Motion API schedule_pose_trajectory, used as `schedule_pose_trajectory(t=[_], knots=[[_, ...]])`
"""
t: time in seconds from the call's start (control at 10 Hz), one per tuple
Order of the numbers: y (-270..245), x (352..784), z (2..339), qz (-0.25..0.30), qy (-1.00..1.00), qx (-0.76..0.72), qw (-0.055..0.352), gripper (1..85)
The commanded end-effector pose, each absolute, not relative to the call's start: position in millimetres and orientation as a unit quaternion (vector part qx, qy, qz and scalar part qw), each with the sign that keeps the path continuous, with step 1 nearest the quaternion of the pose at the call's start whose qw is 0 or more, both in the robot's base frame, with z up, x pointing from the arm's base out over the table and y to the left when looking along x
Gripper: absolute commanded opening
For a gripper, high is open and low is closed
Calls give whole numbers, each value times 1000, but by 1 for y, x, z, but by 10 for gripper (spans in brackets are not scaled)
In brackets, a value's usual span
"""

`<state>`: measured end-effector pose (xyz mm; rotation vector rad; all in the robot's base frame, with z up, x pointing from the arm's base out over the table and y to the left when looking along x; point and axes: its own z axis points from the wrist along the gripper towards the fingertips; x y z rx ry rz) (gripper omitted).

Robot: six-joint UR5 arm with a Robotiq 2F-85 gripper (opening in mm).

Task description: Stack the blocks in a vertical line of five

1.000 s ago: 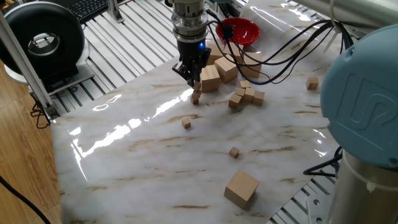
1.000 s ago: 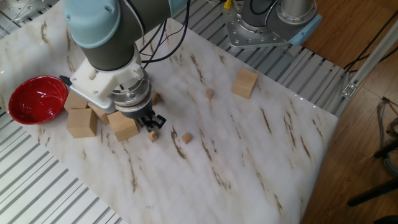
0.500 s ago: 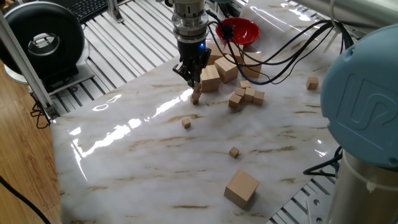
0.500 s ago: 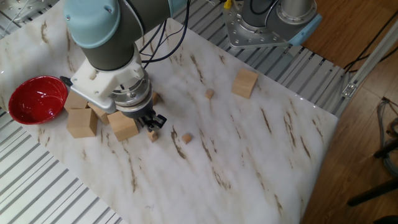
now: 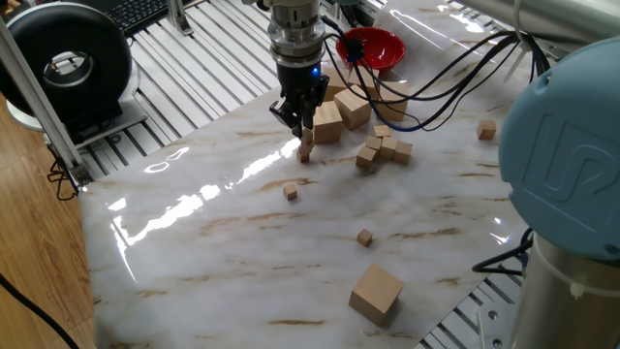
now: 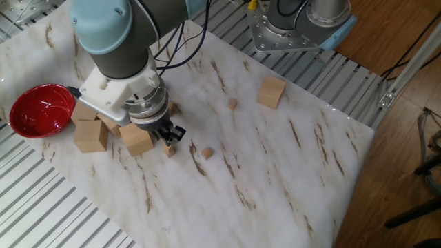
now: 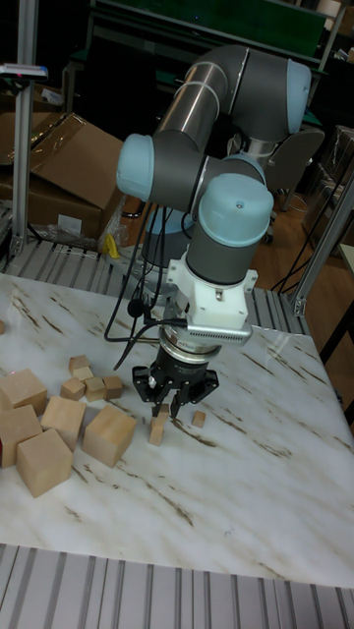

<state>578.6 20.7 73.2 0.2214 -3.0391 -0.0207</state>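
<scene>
Compared with a second ago, almost nothing has changed: the claw [image 5: 303, 123] stays at the same place, in the upper middle of one fixed view, directly over the small stack of blocks [image 5: 305, 150]. The stack also has not shifted. I judge this is a pause at the moment of setting down or letting go, not a new move.

The fingertips are so near the top block that I cannot tell if they pinch it or have already opened; the tall fixed view does not settle it either.

The stack seems to be three high, so part of the work remains. Many loose blocks wait on the bench [image 5: 194, 242], among them one [image 5: 290, 192] near the stack and another [image 5: 364, 237] lower right.
</scene>
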Motion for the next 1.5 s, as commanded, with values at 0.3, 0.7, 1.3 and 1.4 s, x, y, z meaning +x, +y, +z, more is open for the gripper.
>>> schedule_pose_trajectory(t=[0.3, 0.7, 1.3, 1.4], knots=[[26, 576, 74, -19, -996, 70, 52, 333], [25, 575, 73, -18, -996, 72, 53, 333], [17, 577, 72, -3, -995, 87, 49, 353], [19, 577, 72, -7, -995, 83, 50, 353]])
